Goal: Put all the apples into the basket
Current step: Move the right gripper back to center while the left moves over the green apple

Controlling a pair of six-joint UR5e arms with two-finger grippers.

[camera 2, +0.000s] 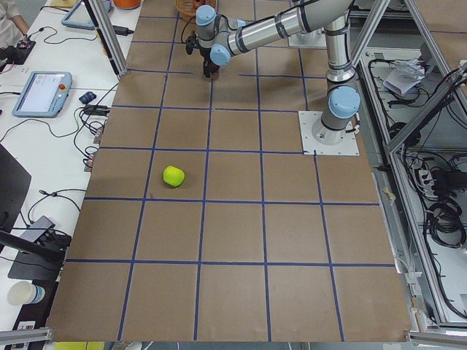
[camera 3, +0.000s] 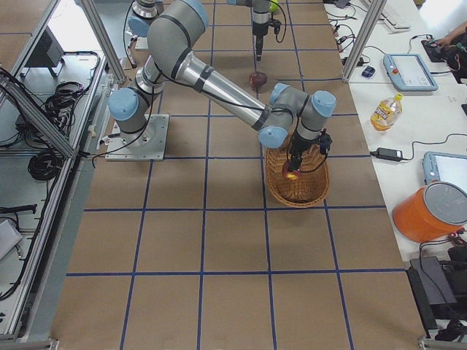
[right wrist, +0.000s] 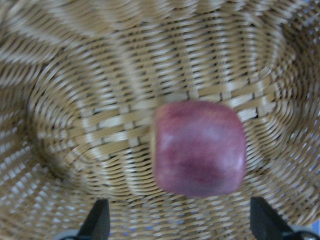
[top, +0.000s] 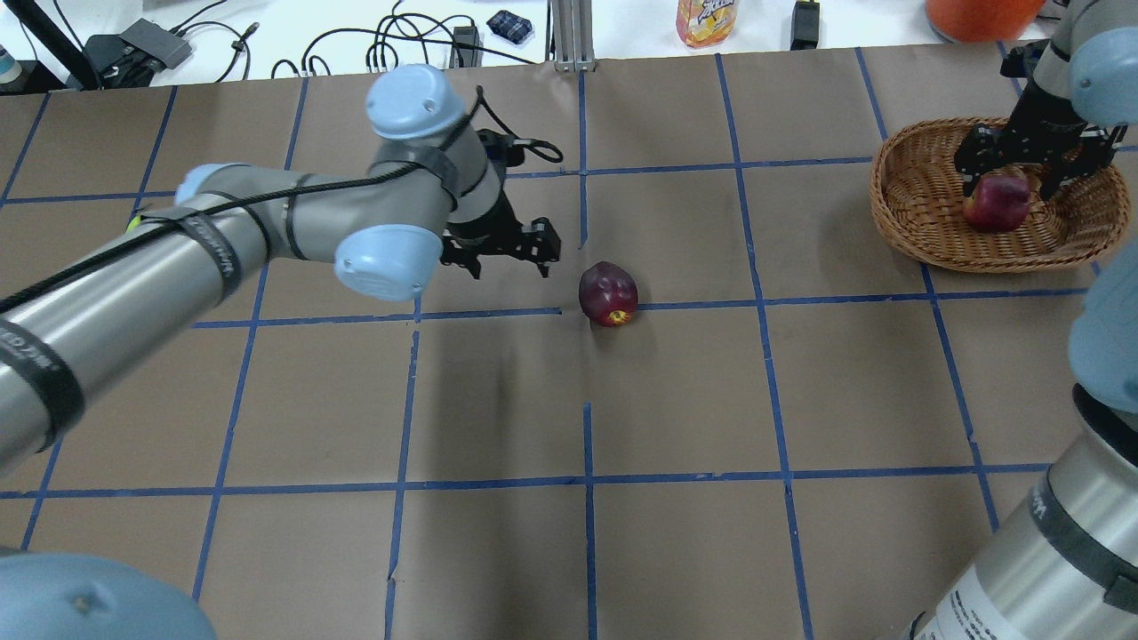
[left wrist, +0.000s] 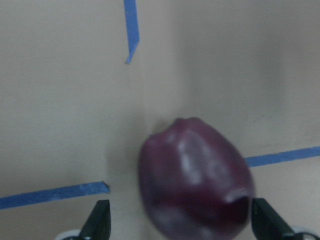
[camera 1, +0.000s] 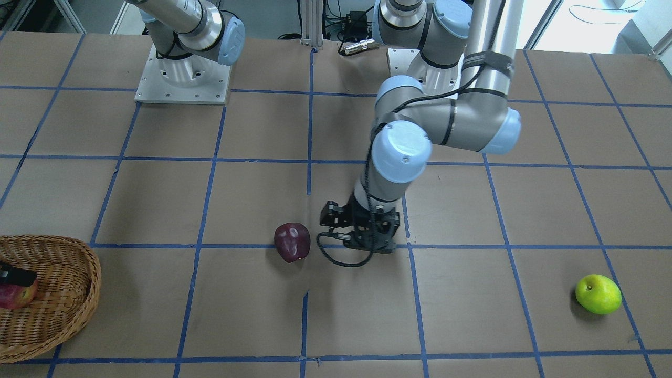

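Note:
The dark maroon apple (top: 608,293) lies on the brown table near its middle, also seen as the maroon apple (camera 1: 292,241) from the front. My left gripper (top: 505,252) hangs beside it, open and a short gap away. In the wrist view its fingertips (left wrist: 97,222) flank the maroon apple (left wrist: 195,182), which lies ahead of them. The red apple (top: 996,201) rests inside the wicker basket (top: 898,213). My right gripper (top: 1022,169) is open just above that red apple (right wrist: 198,147), not holding it. The yellow-green apple (camera 1: 598,294) sits alone far off on my left side.
Blue tape lines grid the brown table. Along the far edge stand a drink bottle (top: 707,20), an orange tub (top: 978,11) and cables (top: 400,44). The basket (camera 1: 52,315) sits at the table's end on my right. Both arm bases (camera 1: 184,79) are bolted at my side.

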